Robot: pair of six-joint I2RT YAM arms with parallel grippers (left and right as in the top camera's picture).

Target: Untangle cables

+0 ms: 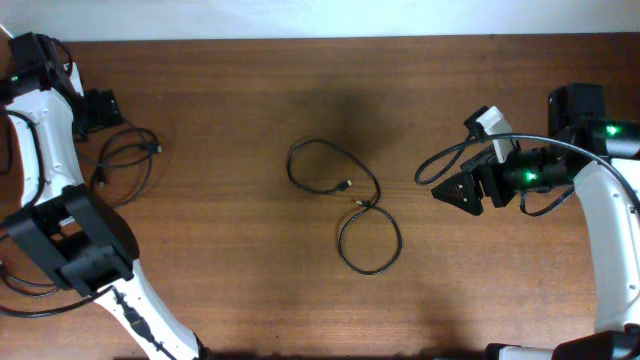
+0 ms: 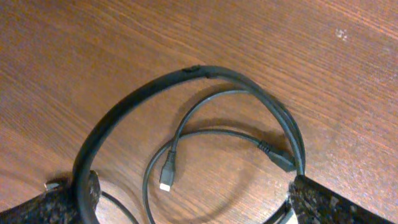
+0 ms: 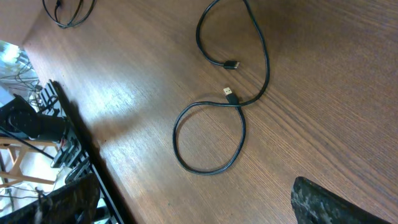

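Note:
One thin black cable [image 1: 346, 208] lies loose at the table's middle in an open curve and a closed loop, both plug ends near its crossing. It also shows in the right wrist view [image 3: 208, 124]. A second coiled cable [image 1: 128, 160] lies at the far left. In the left wrist view [image 2: 186, 134] its pale-tipped plug [image 2: 166, 177] and a dark plug [image 2: 280, 158] lie inside a thicker black arc. My left gripper [image 1: 100, 108] [image 2: 189, 196] is open just above this coil. My right gripper [image 1: 452, 190] [image 3: 199, 199] is open and empty, right of the middle cable.
The wooden table [image 1: 240, 100] fills the view. Beyond its front edge the right wrist view shows a dark rack and stand [image 3: 43, 130]. The left cable shows small at that view's top left [image 3: 68, 15]. Arm bases stand at both sides.

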